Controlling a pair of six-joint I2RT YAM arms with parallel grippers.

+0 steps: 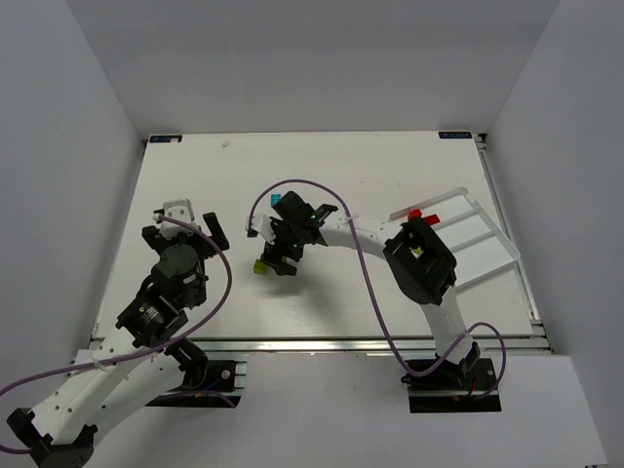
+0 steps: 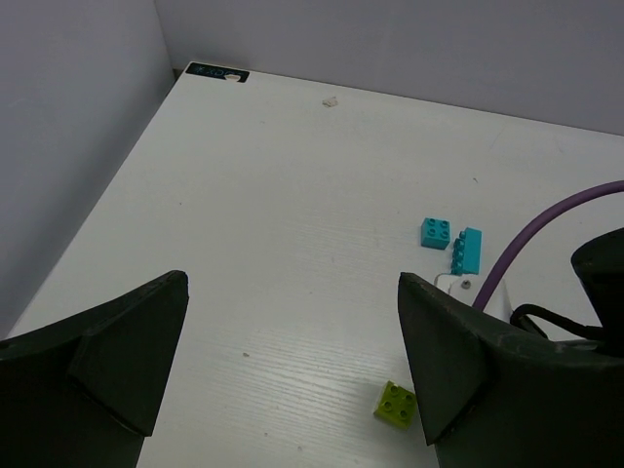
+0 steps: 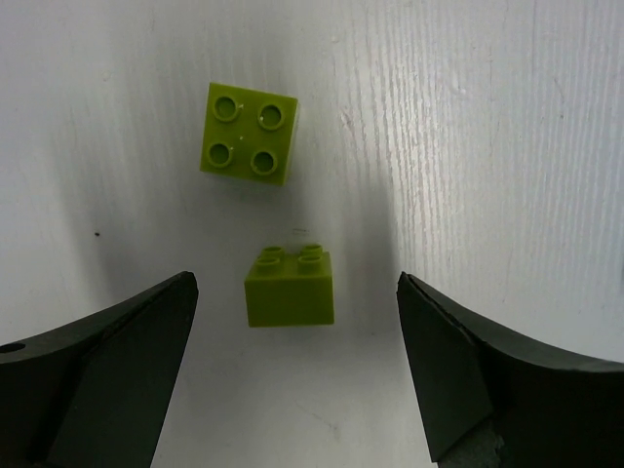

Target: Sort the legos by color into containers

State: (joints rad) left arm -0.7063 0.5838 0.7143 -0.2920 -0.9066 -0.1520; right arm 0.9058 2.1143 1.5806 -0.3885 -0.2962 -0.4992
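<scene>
My right gripper (image 3: 295, 283) — jaws wide, nothing held. Lime brick (image 3: 290, 289) sits between jaws, second lime brick (image 3: 249, 134) just beyond, mid-worktop. My left gripper (image 2: 292, 292) — wide open, empty, toward left edge. Cyan brick (image 2: 436, 232) just beside longer cyan brick (image 2: 467, 250), mid-worktop. Tray (image 1: 492, 255) by right edge, red brick (image 1: 414, 214) at its far end.

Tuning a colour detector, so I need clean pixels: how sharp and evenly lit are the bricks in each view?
Right wrist: both lime green bricks sharp, with a soft shadow beside the nearer one; left wrist: cyan bricks small but crisp, evenly lit, no glare; top external: bricks only tiny specks.
</scene>
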